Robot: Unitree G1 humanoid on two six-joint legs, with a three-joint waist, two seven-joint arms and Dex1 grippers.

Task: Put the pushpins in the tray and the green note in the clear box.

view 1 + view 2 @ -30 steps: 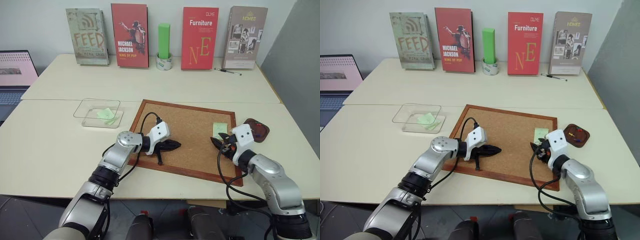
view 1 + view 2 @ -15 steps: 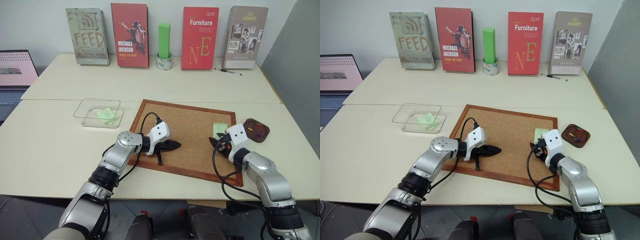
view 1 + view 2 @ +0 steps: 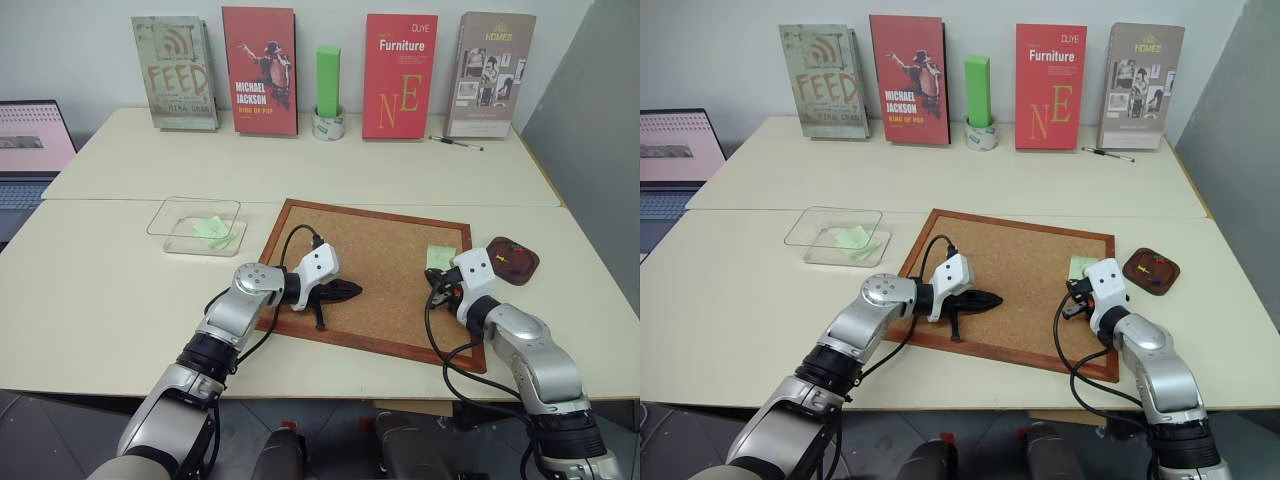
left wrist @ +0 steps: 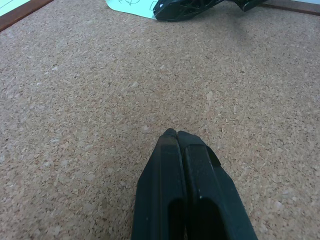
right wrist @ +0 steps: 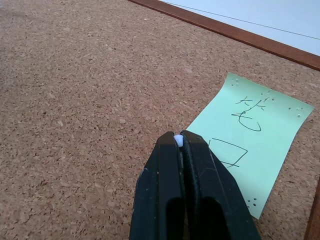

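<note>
- Pale green paper: the green note (image 5: 250,150) lies flat at the right edge of the cork board (image 3: 380,270), long axis running near to far.
- My right gripper (image 5: 181,141) is the nearer arm, its tip at the note's near-left edge, jaws clenched on a small whitish pinhead (image 5: 177,140).
- The tray (image 3: 512,258) sits just right of the board.
- My left gripper (image 4: 175,135) hovers mid-board, clenched, empty.

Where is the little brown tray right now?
The tray sits on the table on the robot's right, just past the cork board's right edge, beyond the right gripper. Small pins lie in it.
</note>
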